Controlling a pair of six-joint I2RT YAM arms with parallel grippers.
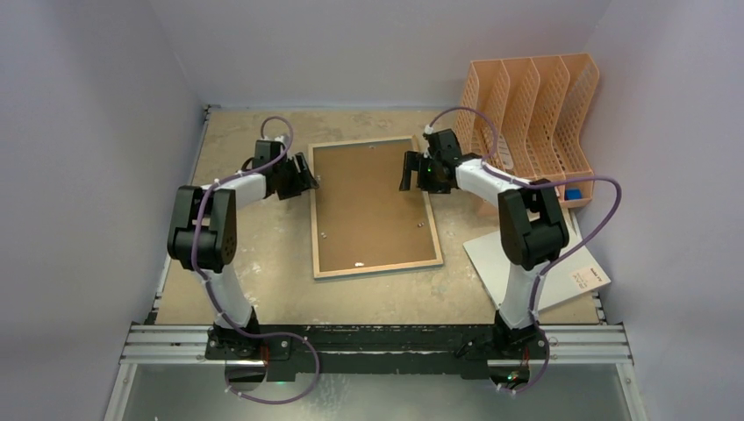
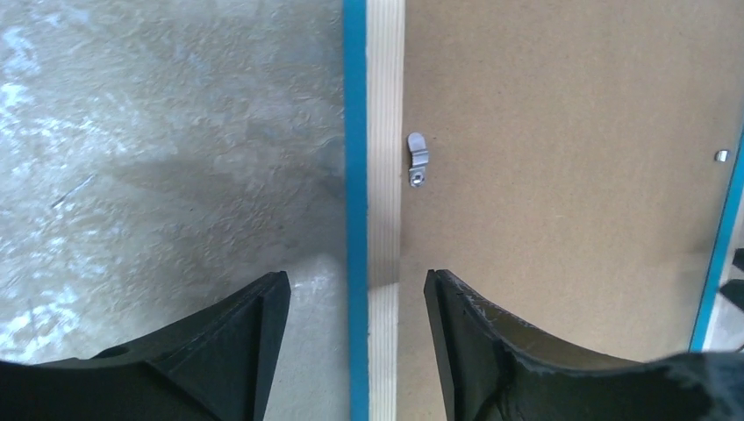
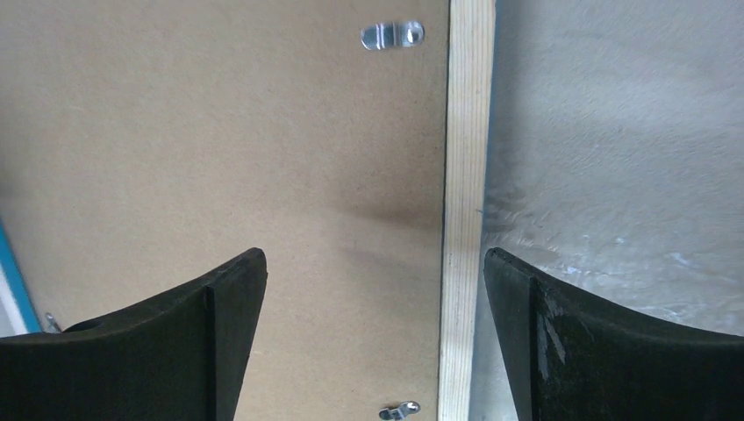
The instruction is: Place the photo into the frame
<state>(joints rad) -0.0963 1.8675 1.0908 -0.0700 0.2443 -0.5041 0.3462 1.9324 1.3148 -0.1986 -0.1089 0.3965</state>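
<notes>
The frame (image 1: 317,237) lies face down in the middle of the table, its pale wood rear edge around the brown backing board (image 1: 373,206). The photo is hidden. My left gripper (image 1: 309,175) is open, its jaws straddling the frame's left edge (image 2: 377,175), which shows a cyan side. A metal clip (image 2: 418,160) sits on the backing just ahead. My right gripper (image 1: 409,172) is open, its jaws straddling the frame's right edge (image 3: 465,175). Two metal clips (image 3: 391,35) (image 3: 399,410) show on the backing there.
A peach file organiser (image 1: 531,105) stands at the back right. A white sheet with small print (image 1: 561,263) lies at the right, partly under the right arm. A small blue thing (image 1: 572,194) sits by the organiser's foot.
</notes>
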